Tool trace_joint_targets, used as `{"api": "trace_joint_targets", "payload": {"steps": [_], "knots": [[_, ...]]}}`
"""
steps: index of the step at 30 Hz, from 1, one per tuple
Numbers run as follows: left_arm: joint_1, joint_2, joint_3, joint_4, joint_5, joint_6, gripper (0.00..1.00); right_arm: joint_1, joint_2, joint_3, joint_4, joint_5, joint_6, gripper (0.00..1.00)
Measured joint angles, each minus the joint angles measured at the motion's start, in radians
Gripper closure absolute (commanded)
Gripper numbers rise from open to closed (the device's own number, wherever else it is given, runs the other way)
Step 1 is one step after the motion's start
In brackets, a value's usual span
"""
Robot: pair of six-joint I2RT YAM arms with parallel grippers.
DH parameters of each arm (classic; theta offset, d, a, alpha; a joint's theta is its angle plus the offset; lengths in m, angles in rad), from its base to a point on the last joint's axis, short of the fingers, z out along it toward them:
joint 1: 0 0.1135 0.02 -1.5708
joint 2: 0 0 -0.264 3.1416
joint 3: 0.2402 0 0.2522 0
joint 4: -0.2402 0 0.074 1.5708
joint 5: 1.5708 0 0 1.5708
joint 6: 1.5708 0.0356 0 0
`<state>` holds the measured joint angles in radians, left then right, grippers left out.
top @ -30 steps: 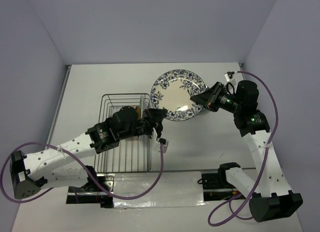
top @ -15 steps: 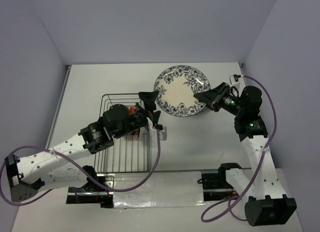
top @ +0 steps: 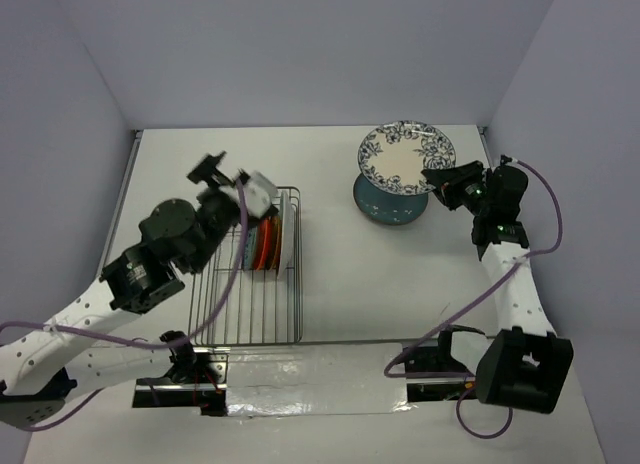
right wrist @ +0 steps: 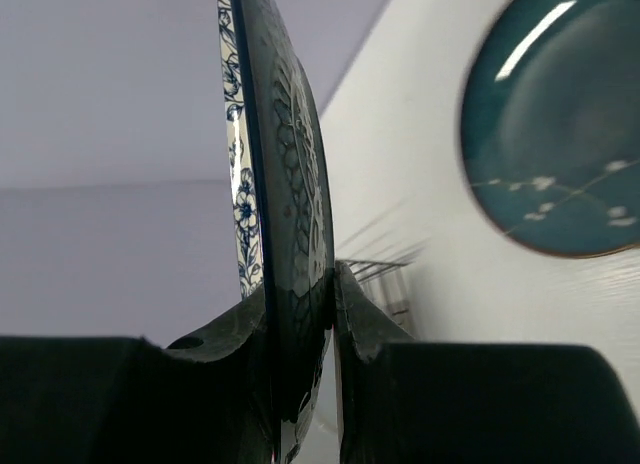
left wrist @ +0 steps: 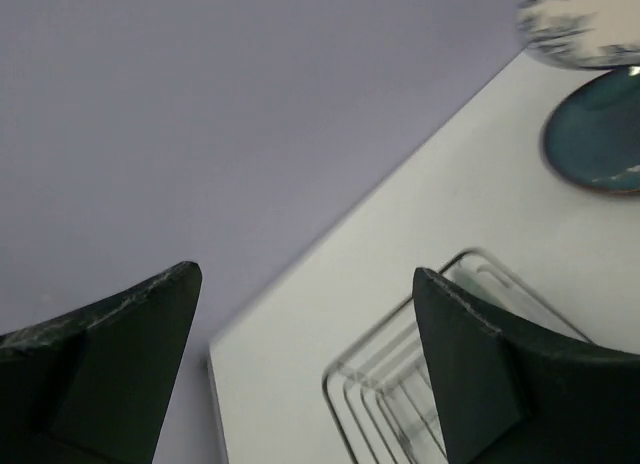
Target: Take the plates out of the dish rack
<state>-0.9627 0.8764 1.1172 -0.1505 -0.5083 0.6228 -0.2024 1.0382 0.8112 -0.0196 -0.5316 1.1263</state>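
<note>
Judged partway done. Dish rack (top: 250, 304), below and beside the left gripper (top: 233, 177), not yet emptied: several plates (top: 266, 242) upright inside, count unclear. Floral plate (top: 405, 156) lifted out, pinched at its rim by the right gripper (top: 440, 176), jaws nearly closed. Dark teal plate (top: 385, 206) already flat on the table (top: 350, 284), just beneath that grip. Left gripper spread wide, holding nothing.

Open table (top: 335, 259) between dish rack (top: 250, 309) and teal plate (top: 383, 208).
</note>
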Motion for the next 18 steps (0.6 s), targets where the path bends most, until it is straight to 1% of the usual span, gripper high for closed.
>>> {"api": "trace_joint_targets", "payload": {"steps": [1, 3, 5, 7, 9, 11, 13, 16, 17, 18], "knots": [[0.039, 0.021, 0.038, -0.010, -0.065, -0.058, 0.00, -0.003, 0.030, -0.011, 0.016, 0.010, -0.010, 1.00], [0.174, 0.111, 0.179, -0.070, -0.165, -0.219, 0.00, -0.012, 0.095, -0.047, 0.050, 0.034, -0.031, 1.00], [0.310, 0.197, 0.283, -0.111, -0.175, -0.385, 0.00, -0.021, 0.148, -0.086, 0.087, 0.055, -0.051, 0.99], [0.434, 0.266, 0.331, -0.177, -0.126, -0.554, 0.01, -0.027, 0.193, -0.122, 0.121, 0.075, -0.069, 0.98], [0.539, 0.309, 0.332, -0.232, -0.008, -0.670, 0.00, -0.030, 0.233, -0.148, 0.166, 0.081, -0.083, 0.97], [0.640, 0.345, 0.299, -0.265, 0.100, -0.763, 0.00, -0.030, 0.288, -0.154, 0.223, 0.071, -0.098, 0.96], [0.692, 0.360, 0.253, -0.304, 0.156, -0.817, 0.00, -0.029, 0.343, -0.154, 0.285, 0.060, -0.108, 0.94], [0.700, 0.356, 0.213, -0.359, 0.201, -0.855, 0.00, -0.025, 0.397, -0.155, 0.335, 0.056, -0.135, 0.89], [0.697, 0.344, 0.200, -0.351, 0.208, -0.859, 0.01, -0.024, 0.414, -0.155, 0.350, 0.053, -0.148, 0.85], [0.698, 0.322, 0.180, -0.342, 0.212, -0.863, 0.00, -0.023, 0.431, -0.155, 0.365, 0.051, -0.158, 0.84]]}}
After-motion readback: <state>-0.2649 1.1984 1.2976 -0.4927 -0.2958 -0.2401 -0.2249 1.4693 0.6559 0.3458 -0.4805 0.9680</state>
